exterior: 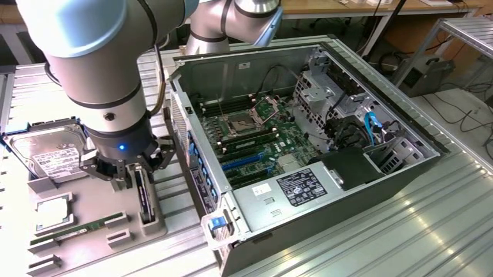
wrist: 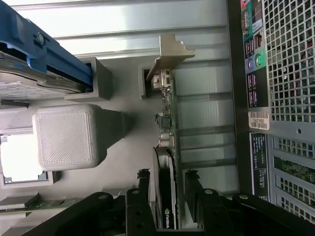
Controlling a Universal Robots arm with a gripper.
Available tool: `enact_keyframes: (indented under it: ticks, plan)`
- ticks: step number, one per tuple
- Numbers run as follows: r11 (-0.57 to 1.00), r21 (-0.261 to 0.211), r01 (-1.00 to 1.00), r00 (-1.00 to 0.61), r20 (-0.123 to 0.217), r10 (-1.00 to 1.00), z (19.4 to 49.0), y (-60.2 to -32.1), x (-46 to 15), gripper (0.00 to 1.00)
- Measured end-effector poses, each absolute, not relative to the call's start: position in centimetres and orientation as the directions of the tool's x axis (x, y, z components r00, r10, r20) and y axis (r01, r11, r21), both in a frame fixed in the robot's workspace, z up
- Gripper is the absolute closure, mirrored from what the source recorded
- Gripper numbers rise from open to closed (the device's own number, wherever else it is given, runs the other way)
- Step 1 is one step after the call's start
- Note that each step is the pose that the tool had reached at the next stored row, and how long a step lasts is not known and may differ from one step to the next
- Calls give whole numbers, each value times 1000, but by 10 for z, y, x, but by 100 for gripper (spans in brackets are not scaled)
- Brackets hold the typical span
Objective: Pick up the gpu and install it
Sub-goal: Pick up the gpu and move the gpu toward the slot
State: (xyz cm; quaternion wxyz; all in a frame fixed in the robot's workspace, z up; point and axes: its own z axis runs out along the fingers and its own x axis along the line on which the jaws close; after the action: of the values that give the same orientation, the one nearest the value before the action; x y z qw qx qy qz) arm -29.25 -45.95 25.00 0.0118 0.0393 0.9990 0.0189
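The gpu (exterior: 145, 203) is a thin black card standing on its edge in a slot of the grey holder tray (exterior: 92, 196), at the exterior view's lower left. My gripper (exterior: 127, 175) hangs right over the card's middle. In the wrist view the gpu (wrist: 167, 123) runs away from me, with its silvery bracket (wrist: 171, 53) at the far end. My gripper (wrist: 166, 176) is open and straddles the card, one black finger (wrist: 143, 178) on each side with a small gap. The open computer case (exterior: 308, 144) lies beside the tray.
On the tray also sit a silver hard drive (exterior: 50, 153), a processor (exterior: 50, 210) and a green memory stick (exterior: 77, 226). The case's perforated rear wall (wrist: 290, 73) stands close beside the gpu. Blue expansion slots (exterior: 242, 161) show on the motherboard. A grey block (wrist: 69, 137) rises on the card's other side.
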Motion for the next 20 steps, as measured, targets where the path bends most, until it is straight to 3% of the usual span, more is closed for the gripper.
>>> enact_keyframes:
  ticks: [17, 20]
  plan:
    - [996, 51, 79, -997, -8, 79, 246, -456, -293, 58]
    - [996, 51, 79, -997, -8, 79, 246, -456, -293, 66]
